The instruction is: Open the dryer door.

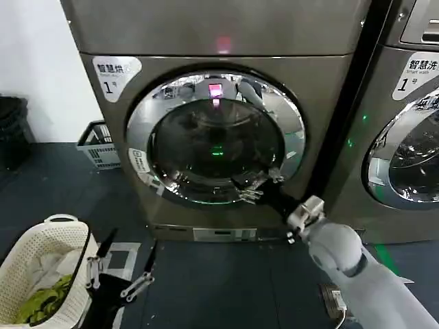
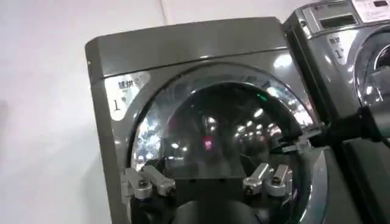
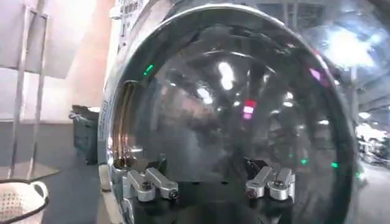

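Dark flooring (image 1: 219,274) runs from our base up to a row of grey front-loading machines standing against a white wall (image 1: 34,62). Nearest to us, at the lower left of the head view, our left gripper (image 1: 122,267) hangs low above the floor with its fingers spread wide and nothing between them, just beside a white laundry basket (image 1: 41,264) that holds some pale and green cloth. Farther on, our right gripper (image 1: 257,186) reaches forward from the lower right and is held in front of the dryer door (image 1: 214,137) near its lower right rim, the fingers spread and not yet touching the chrome ring. That door is round, set upright in the front of the dryer (image 1: 226,116), and its glass faces straight out toward us; it lies closed, flush with the cabinet. From the right wrist view the door (image 3: 244,109) looms right in front of the parted fingertips (image 3: 149,185), its dark glass full of reflections, and along one side a bright strip of the rim shows. From the left wrist camera we see the dryer (image 2: 195,109) from low down and farther off, with the right gripper (image 2: 292,145) at the door's edge. Beyond, a grey crate (image 1: 99,145) sits by the wall and a second machine (image 1: 398,123) stands to the right.
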Action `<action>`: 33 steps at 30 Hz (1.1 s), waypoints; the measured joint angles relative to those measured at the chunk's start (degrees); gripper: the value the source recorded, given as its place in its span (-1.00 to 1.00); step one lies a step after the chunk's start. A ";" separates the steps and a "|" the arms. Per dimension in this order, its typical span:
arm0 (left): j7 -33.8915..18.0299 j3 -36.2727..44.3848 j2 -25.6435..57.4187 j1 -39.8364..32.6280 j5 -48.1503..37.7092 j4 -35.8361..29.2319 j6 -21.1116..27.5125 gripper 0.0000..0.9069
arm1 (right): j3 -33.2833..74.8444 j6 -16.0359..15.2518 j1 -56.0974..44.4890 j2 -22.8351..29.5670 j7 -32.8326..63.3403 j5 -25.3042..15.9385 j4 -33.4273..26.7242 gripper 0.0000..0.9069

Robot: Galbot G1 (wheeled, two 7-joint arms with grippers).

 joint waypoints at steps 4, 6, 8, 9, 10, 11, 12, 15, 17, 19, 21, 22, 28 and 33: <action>0.07 0.01 -0.22 -0.08 0.03 0.10 -0.01 1.00 | -2.23 -0.02 2.21 0.34 -0.11 0.82 -1.55 1.00; 0.10 0.02 -0.23 -0.09 0.04 0.10 -0.05 1.00 | -3.42 -0.02 3.38 0.53 -0.27 1.33 -2.34 1.00; 0.13 0.00 -0.23 -0.10 0.04 0.10 -0.07 1.00 | -4.28 -0.07 4.29 0.65 -0.38 1.65 -2.85 1.00; 0.15 -0.02 -0.24 -0.11 0.04 0.10 -0.07 1.00 | -4.78 -0.13 4.75 0.71 -0.43 1.80 -3.13 1.00; 0.17 -0.02 -0.24 -0.11 0.03 0.10 -0.07 1.00 | -5.28 -0.18 5.20 0.81 -0.44 1.87 -3.37 1.00; 0.23 -0.03 -0.24 -0.12 0.03 0.11 -0.07 1.00 | -5.84 -0.23 5.67 0.91 -0.43 1.87 -3.67 1.00; 0.26 -0.03 -0.24 -0.15 0.03 0.17 -0.07 1.00 | -6.39 -0.27 6.05 1.00 -0.42 1.87 -3.82 1.00; 0.32 -0.02 -0.25 -0.35 0.03 0.53 -0.07 1.00 | -8.05 -0.35 7.51 1.69 0.00 1.71 -4.59 1.00; 0.33 -0.03 -0.25 -0.53 0.03 0.79 -0.07 1.00 | -8.87 -0.34 8.32 2.14 0.14 1.65 -5.14 1.00; 0.34 -0.03 -0.26 -0.57 0.03 0.83 -0.08 1.00 | -9.66 -0.34 9.35 2.57 0.20 1.65 -5.92 1.00; 0.40 -0.03 -0.29 -0.60 0.03 0.83 -0.13 1.00 | -10.38 -0.32 10.29 2.80 0.21 1.65 -6.55 1.00; 0.43 -0.04 -0.29 -0.62 0.01 0.83 -0.14 1.00 | -10.73 -0.30 10.69 2.90 0.19 1.67 -6.84 1.00; 0.53 -0.09 -0.32 -0.70 -0.07 0.72 -0.19 1.00 | -12.75 -0.24 12.67 3.72 0.34 1.68 -8.39 1.00; 0.56 -0.09 -0.32 -0.84 -0.07 0.76 -0.27 1.00 | -15.10 -0.48 14.84 5.00 1.01 1.90 -9.41 1.00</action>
